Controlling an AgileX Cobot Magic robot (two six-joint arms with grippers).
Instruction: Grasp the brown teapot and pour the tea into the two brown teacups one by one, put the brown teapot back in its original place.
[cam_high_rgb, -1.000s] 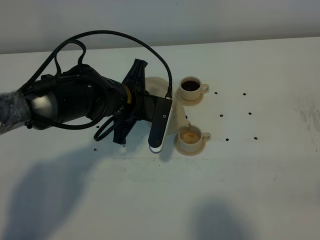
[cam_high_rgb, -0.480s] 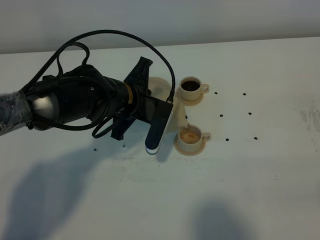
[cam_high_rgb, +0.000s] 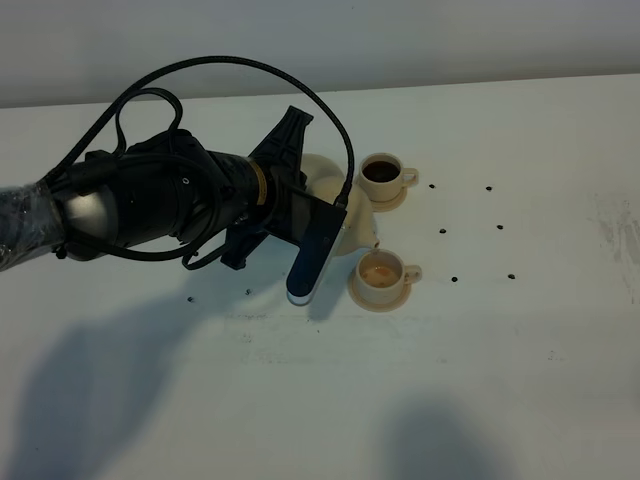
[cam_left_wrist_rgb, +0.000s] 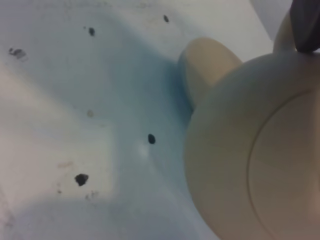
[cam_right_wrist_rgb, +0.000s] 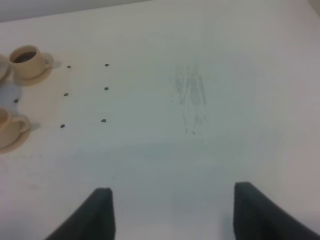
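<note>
One dark finger of the left gripper (cam_left_wrist_rgb: 304, 27) showed in the left wrist view, set against the loop handle of the brown teapot (cam_left_wrist_rgb: 260, 160). The jaws were closed tight on that handle. The pot's round body and lid filled that view, and its short spout (cam_left_wrist_rgb: 207, 65) pointed out over the surface.

The left arm (cam_high_rgb: 150, 205) reached in from the left edge, low and nearly level. Its wrist was rolled so that the long wrist camera (cam_high_rgb: 310, 255) slanted downward, with a black cable (cam_high_rgb: 240, 65) arching over it.

From above, the grip itself was hidden under the wrist. Only that view placed the pot just left of both cups, with its spout tip close to the rim of the near teacup (cam_high_rgb: 380, 272). I could not tell whether the pot rested on anything. The near teacup held pale brown tea and the far teacup (cam_high_rgb: 383, 172) dark tea, each on its own saucer (cam_high_rgb: 395, 198).

The right wrist view showed the right gripper (cam_right_wrist_rgb: 175, 217) with its fingers spread wide and nothing between them, well apart from the cups.

The white table (cam_high_rgb: 500, 380) carried small dark dots (cam_high_rgb: 443, 232) and a grey scuff (cam_right_wrist_rgb: 192, 97). A pale grey wall (cam_high_rgb: 400, 40) ran behind it.
</note>
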